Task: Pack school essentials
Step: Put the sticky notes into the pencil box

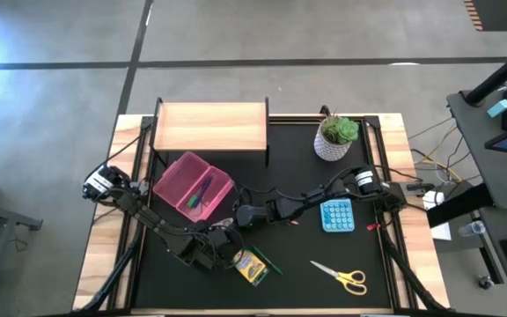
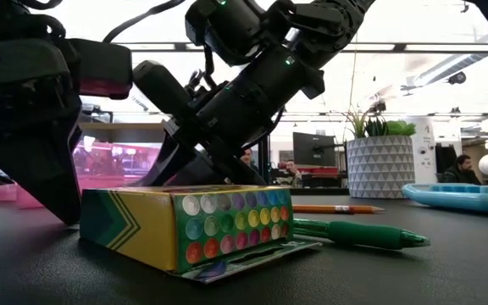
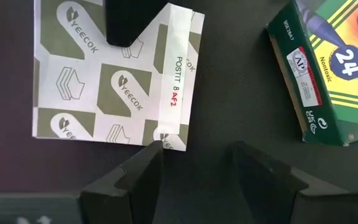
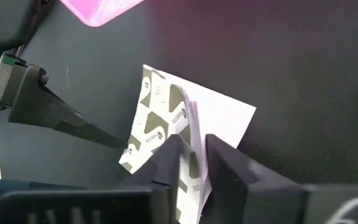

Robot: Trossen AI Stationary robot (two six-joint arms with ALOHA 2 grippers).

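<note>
High view: we see both arms meeting low on the black worktop [image 1: 324, 264], just beside the pink bin [image 1: 192, 192]. The right pincer [image 4: 191, 152] is pinching the packet [image 4: 166, 118], a flat white paper square printed with olive logos; its fingers straddle one edge. The left pincer [image 3: 194, 158] is spread, its dark tips at the packet's near edge, one touching the corner. The crayon box [image 1: 252, 267], glossy green-and-yellow card, lies just beside them, with a green pen [image 2: 358, 232] and an orange pencil [image 2: 337, 208] behind it. Farther right sit a blue calculator [image 1: 337, 214] and the yellow-handled scissors [image 1: 341, 276]. A plant [image 1: 335, 138] in a patterned white pot and a wooden shelf [image 1: 209, 127] stand along the far edge.
</note>
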